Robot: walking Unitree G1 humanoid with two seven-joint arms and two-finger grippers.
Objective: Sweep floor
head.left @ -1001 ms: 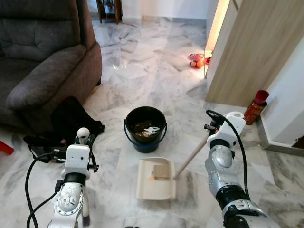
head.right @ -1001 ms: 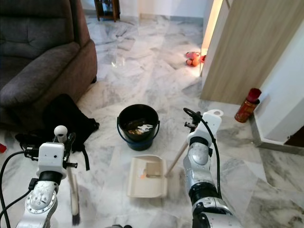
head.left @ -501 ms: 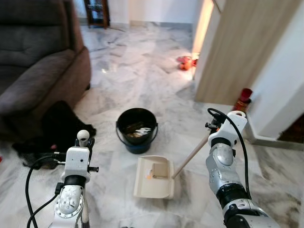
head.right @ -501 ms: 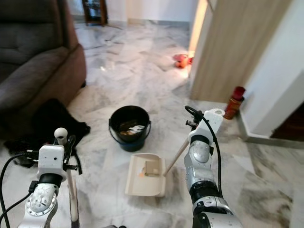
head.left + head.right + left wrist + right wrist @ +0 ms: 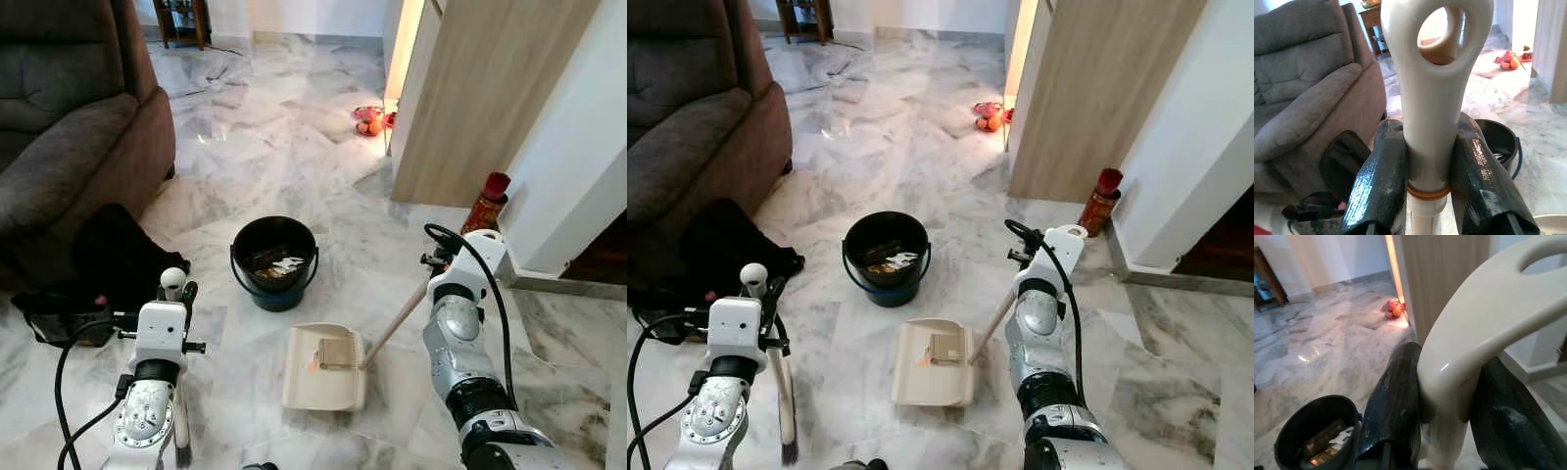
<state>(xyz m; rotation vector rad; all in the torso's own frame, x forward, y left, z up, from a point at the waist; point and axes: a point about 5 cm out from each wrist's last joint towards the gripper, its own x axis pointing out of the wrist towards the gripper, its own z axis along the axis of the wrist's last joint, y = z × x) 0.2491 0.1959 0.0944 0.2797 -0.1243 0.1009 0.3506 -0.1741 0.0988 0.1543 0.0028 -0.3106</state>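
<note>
A pale marble floor (image 5: 294, 127) runs from near to far, with a dark grey armchair (image 5: 69, 108) at far left and a wooden door panel (image 5: 470, 98) at far right. A black bag (image 5: 108, 255) lies slumped on the floor at the foot of the armchair, on the left. Near the middle stands a black bucket (image 5: 274, 262) holding scraps of rubbish.

Just nearer than the bucket, slightly to its right, a cream dustpan (image 5: 324, 367) sits flat on the floor with a small heap of swept-up bits in its far part. Its long handle (image 5: 397, 321) slants up and to the right to the right tool (image 5: 1449, 396), whose two black fingers (image 5: 1393, 401) are clamped on the handle's cream grip, one on each side.

On the near left, the left tool (image 5: 1427, 176) holds the broom (image 5: 782, 392) upright, its fingers (image 5: 1378, 186) pressed on either side of the white handle just below the hanging loop. The broom's dark bristles touch the floor well to the left of the dustpan.

By the right wall stands a red bottle (image 5: 487, 202). Far off, beside the door panel, small orange things (image 5: 369, 119) lie in a patch of light.
</note>
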